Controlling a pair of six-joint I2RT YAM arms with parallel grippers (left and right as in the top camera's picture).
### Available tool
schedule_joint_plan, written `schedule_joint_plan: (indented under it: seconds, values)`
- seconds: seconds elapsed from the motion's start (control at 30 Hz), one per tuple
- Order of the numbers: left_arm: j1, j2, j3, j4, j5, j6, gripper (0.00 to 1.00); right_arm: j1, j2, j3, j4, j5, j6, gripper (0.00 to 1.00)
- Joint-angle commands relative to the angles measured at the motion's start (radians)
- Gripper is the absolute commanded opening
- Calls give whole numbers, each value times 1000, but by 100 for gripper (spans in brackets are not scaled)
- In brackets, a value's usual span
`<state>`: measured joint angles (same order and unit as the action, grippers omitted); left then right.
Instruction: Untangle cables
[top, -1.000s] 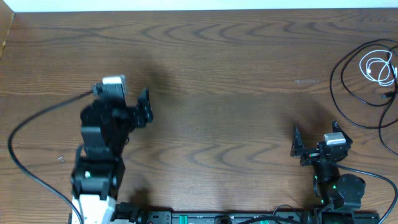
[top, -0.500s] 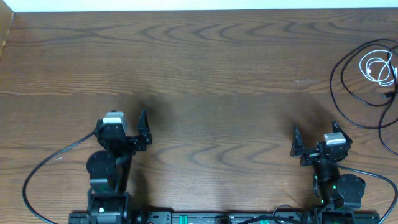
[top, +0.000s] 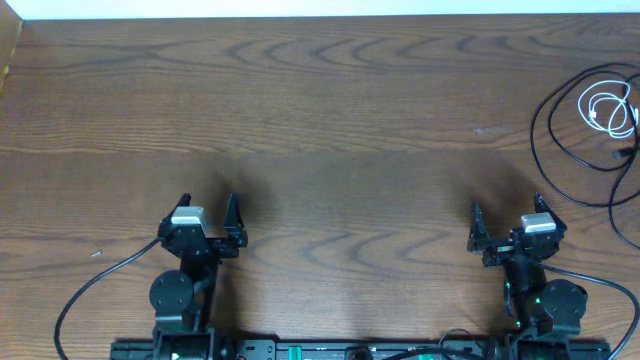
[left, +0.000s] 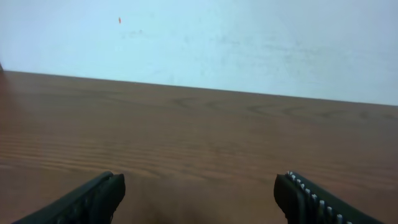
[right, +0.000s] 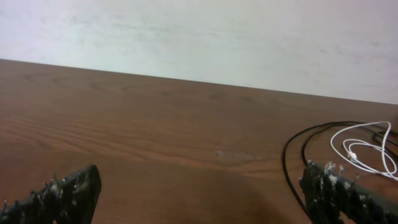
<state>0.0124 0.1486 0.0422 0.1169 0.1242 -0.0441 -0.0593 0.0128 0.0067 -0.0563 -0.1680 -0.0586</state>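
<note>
Both arms sit folded low at the near edge of the tabletop (top: 330, 130), a parked stance that keeps them out of the working area. The left tool (top: 208, 212) is near the near-left corner and the right tool (top: 506, 223) toward the near-right; each is released, jaws spread wide with nothing between them. The wrist views confirm this: only bare wood shows between the left fingers (left: 87, 199), and between the right fingers (right: 62, 194) just wood and part of the black cable lying beyond them.

The cables lie together by the right edge, toward the far-right corner. The black cable (top: 545, 125) runs in large loose loops that sweep out toward the middle and back, with part of it passing beyond the right border of the overhead view, so its full run cannot be told. The white cable (top: 600, 100) is coiled in a small bundle inside those black loops, lying over or against them; which strand is on top is too fine to make out. In the right wrist view the white coil (right: 364, 149) sits ahead and to the right of the tool, with black arcs (right: 292, 155) curving just beside it.

The pair looks not yet separated. The right arm is much the nearer and likely has the reach. There is little room between the cables and the right edge, so pulling a cord that way risks dropping it off; the wide open wood to the left gives ample space to draw one cable clear.
</note>
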Motion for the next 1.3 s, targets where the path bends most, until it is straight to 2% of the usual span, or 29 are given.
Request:
schedule_joint_plan:
  seconds: [0.0, 0.23, 0.43, 1.27]
  values:
    - [6, -64, -39, 5, -13, 26, 83, 9, -4, -1, -4, -10, 10, 99]
    - [24, -139, -39, -48, -13, 42, 83, 9, -4, -1, -4, -10, 10, 99]
    - [40, -148, -39, -188, -45, 50, 83, 9, -4, -1, -5, -10, 9, 99]
    - [40, -143, -38, -183, -50, 51, 83, 9, -4, -1, -4, -10, 10, 99]
